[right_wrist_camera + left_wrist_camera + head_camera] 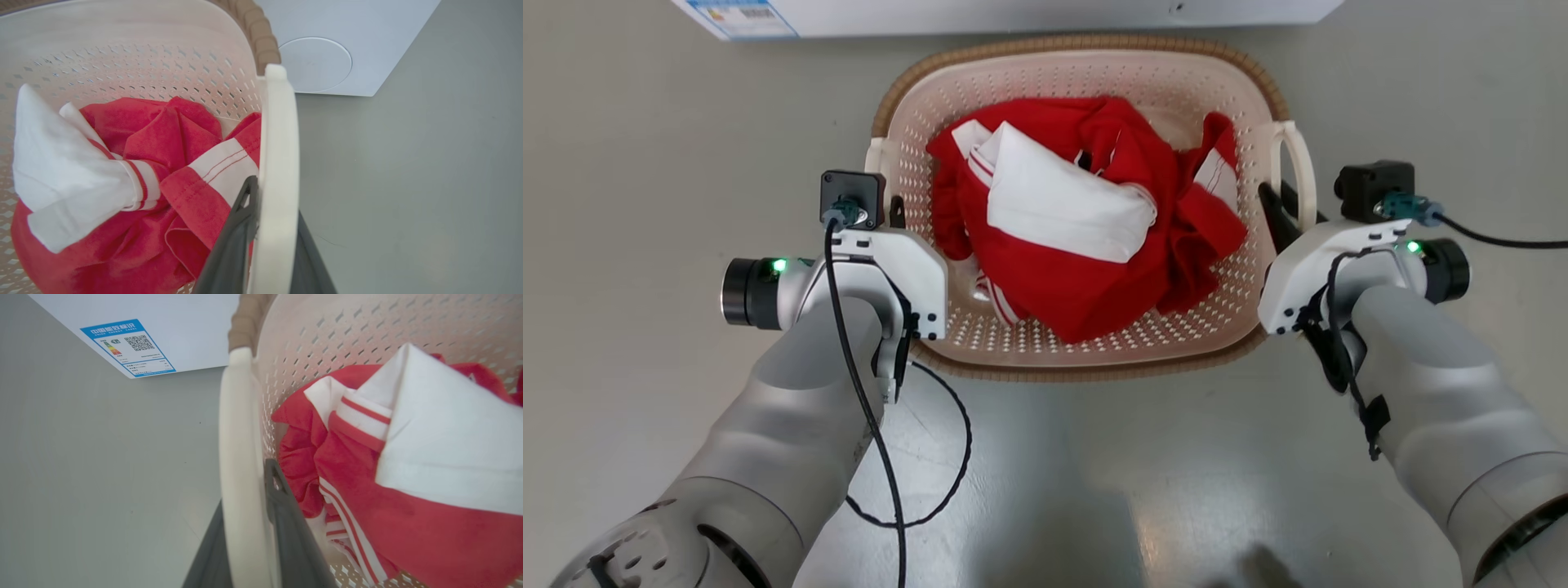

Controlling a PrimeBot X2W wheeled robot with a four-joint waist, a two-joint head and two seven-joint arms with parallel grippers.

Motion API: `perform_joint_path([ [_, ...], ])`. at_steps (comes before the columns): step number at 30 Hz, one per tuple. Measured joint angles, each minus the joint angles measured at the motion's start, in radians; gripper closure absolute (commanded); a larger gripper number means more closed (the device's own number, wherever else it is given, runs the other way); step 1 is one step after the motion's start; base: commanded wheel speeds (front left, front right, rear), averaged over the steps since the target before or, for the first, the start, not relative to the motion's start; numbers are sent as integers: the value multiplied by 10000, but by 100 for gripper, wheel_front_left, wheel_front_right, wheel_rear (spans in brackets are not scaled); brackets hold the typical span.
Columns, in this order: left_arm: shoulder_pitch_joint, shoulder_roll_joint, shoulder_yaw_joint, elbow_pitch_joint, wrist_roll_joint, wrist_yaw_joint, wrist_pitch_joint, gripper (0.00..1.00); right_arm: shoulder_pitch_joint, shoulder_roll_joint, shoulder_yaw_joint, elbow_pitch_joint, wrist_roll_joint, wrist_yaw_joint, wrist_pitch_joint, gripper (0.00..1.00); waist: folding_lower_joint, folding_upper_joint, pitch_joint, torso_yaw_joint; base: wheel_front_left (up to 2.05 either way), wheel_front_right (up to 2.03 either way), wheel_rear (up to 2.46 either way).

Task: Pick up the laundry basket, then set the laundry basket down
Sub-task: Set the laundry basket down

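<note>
The laundry basket (1094,82), cream perforated plastic with a brown woven-look rim, lies straight ahead of me in the head view, holding a crumpled red and white garment (1078,245). My left gripper (894,214) is at the basket's left loop handle (876,159). In the left wrist view that handle (239,457) runs between the two dark fingers of the left gripper (249,490), which is shut on it. My right gripper (1282,214) is shut the same way on the right loop handle (1303,171). The right wrist view shows that handle (278,143) pinched between the fingers of the right gripper (273,212). Whether the basket touches the floor, I cannot tell.
A white washer (1013,12) with a blue label (743,16) stands just beyond the basket's far rim; its round panel (314,63) shows in the right wrist view. Grey floor (645,163) spreads to both sides. A black cable (964,441) loops down from my left wrist.
</note>
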Motion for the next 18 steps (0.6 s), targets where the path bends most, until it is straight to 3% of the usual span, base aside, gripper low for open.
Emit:
perform_joint_path([
  [18,-327,79,1691,-803,1990,127,-8,100,-647,-474,-136,-543,-130,0,-84,100,0,0,1381,-5,0,0,0],
])
